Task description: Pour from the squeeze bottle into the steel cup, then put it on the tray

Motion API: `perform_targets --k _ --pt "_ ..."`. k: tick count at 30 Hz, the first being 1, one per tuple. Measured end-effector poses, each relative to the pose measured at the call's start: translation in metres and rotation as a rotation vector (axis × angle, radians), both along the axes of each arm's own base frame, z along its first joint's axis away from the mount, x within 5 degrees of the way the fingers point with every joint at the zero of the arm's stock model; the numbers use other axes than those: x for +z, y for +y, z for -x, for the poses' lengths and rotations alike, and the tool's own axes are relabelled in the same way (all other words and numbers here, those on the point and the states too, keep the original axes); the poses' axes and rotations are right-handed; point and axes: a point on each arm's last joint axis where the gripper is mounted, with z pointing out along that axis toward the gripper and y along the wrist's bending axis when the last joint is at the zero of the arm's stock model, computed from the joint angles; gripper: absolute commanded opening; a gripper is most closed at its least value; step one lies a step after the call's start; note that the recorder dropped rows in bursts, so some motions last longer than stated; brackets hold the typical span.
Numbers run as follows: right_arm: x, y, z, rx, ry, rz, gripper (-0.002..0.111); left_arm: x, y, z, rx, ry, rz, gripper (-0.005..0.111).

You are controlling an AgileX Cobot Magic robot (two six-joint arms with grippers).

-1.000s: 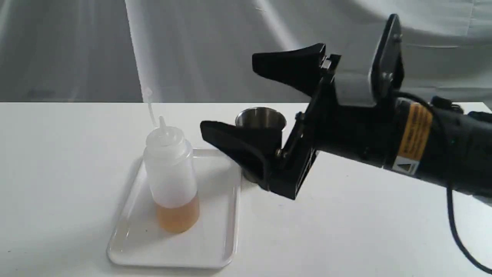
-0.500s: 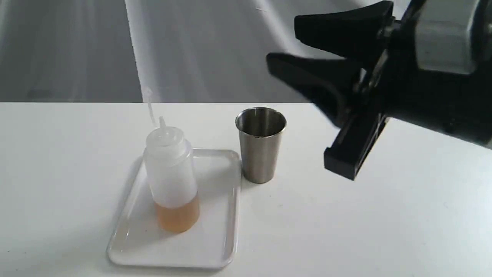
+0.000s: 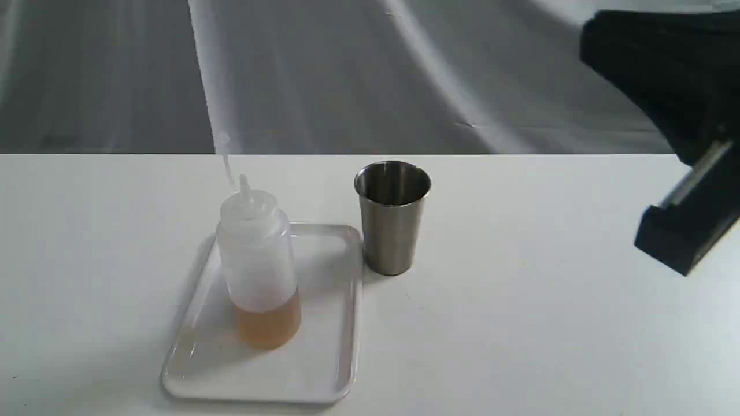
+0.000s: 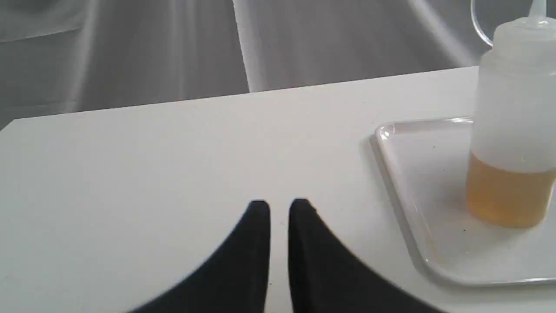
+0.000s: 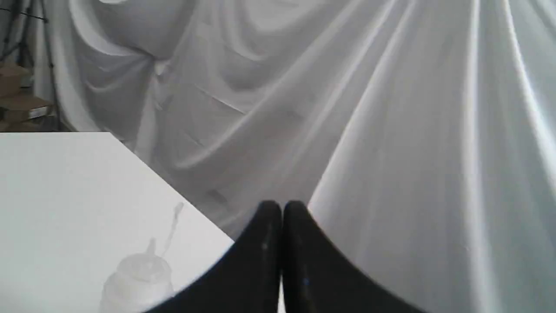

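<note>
The squeeze bottle stands upright on the white tray, with amber liquid in its bottom and its cap strap curling up behind the nozzle. No gripper touches it. Just right of the tray, on the table, stands the steel cup, upright. My right gripper is high at the far right, well away from the cup. Its fingers are pressed together on nothing. My left gripper hovers over bare table beside the tray and the bottle, empty, with only a slim gap between its fingers. It is out of the exterior view.
A white table holds everything, and a grey draped cloth hangs behind it. The table's far edge runs just behind the cup. The right wrist view looks mostly at the cloth, past the table's corner.
My right gripper has pulled away from beside the cup, up and to the right. Its jaws, wide apart a second ago, have shut. Bottle, cup and tray have not moved.
</note>
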Motion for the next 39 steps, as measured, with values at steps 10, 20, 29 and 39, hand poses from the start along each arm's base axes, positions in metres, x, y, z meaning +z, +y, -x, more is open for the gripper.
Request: perform_targets --k 10,20,29,39 --pt "-0.052 -0.018 0.026 -0.106 0.183 -0.111 0.0 0.0 0.0 0.0 0.0 0.0 0.0 0.008" --pt "-0.119 -0.025 0.044 -0.144 0.388 -0.151 0.0 0.0 0.0 0.0 0.0 0.0 0.0 0.008" --pt "-0.153 -0.031 0.06 -0.157 0.454 -0.129 0.0 0.0 0.0 0.0 0.0 0.0 0.0 0.008" --pt "-0.135 -0.037 0.081 -0.129 0.27 -0.203 0.0 0.0 0.0 0.0 0.0 0.0 0.0 0.008"
